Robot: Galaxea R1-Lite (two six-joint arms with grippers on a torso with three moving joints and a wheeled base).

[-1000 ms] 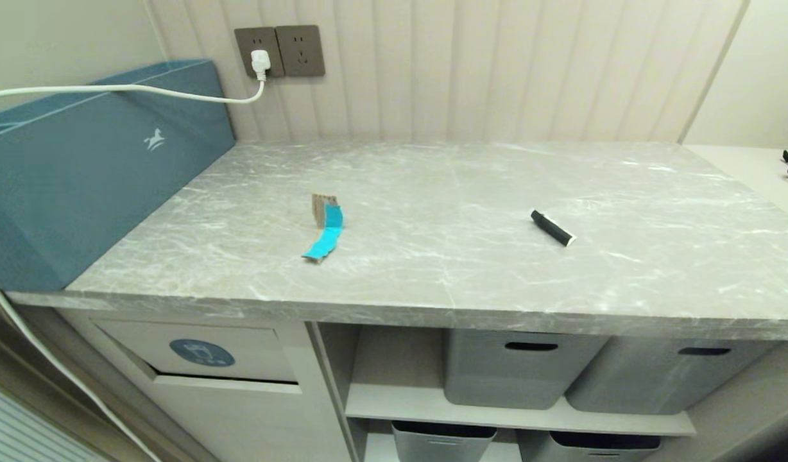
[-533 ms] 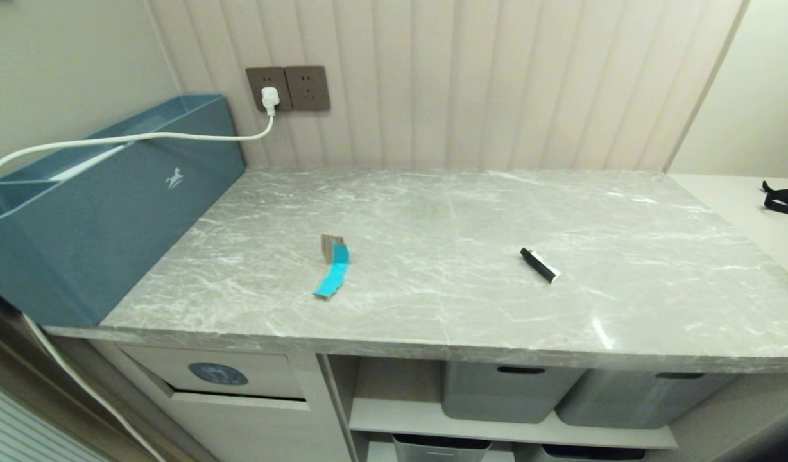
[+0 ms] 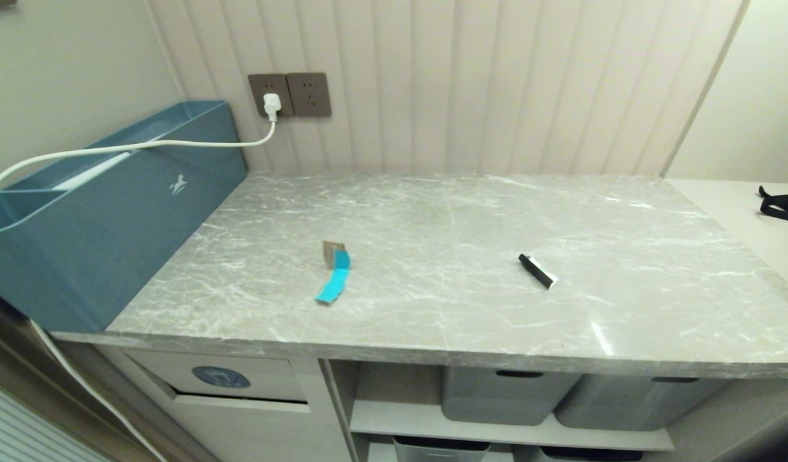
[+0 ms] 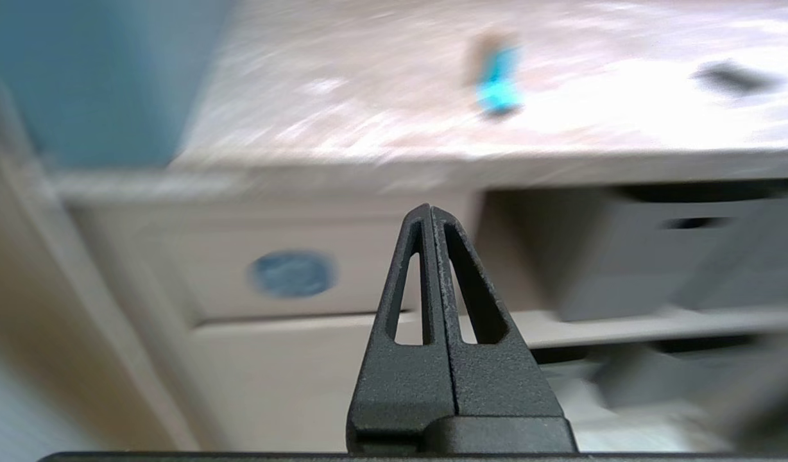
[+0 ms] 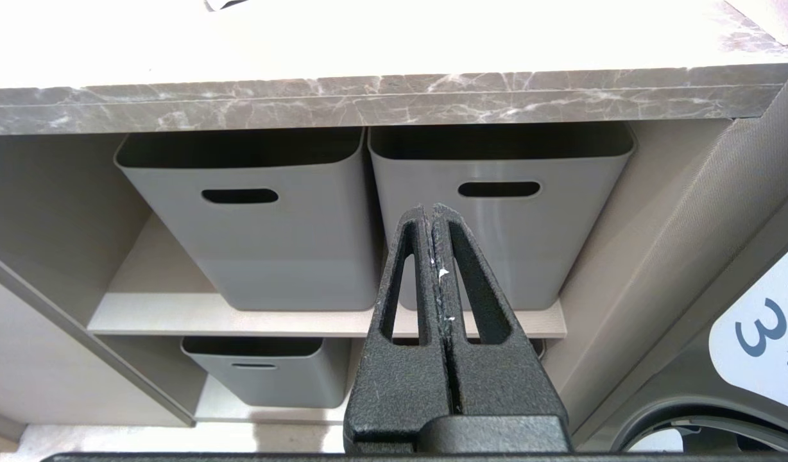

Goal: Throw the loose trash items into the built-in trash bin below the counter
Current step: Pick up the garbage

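Grey marble-look stone makes up the counter (image 3: 471,212), with a ribbed cream wall behind it. Both trash scraps lie flat on top. The tan cardboard with the blue strip (image 3: 334,272) sits left of the middle. The slim black wrapper (image 3: 538,271) lies well apart from it, more to the right. Below the counter on the left is the built-in trash bin (image 3: 221,377), a beige flap with a round blue sticker. Its flap looks open a crack.

The left gripper (image 4: 430,215) is pressed together and holds nothing. It points at the cabinet front, lower than the counter top. The right gripper (image 5: 431,215) is pressed together too, also empty, and faces the grey tubs (image 5: 240,218) under the counter.

Nothing is picked up yet. I think the first job is to get the cardboard, since it is on the left arm's side. To do it well, the left gripper should rise above the counter, spread wide, and come down across the strip, not along it.

The blue strip runs from the far tan end toward the near edge, leaning a little left. The wrapper's long side runs slanted, black end far-left, white end near-right.
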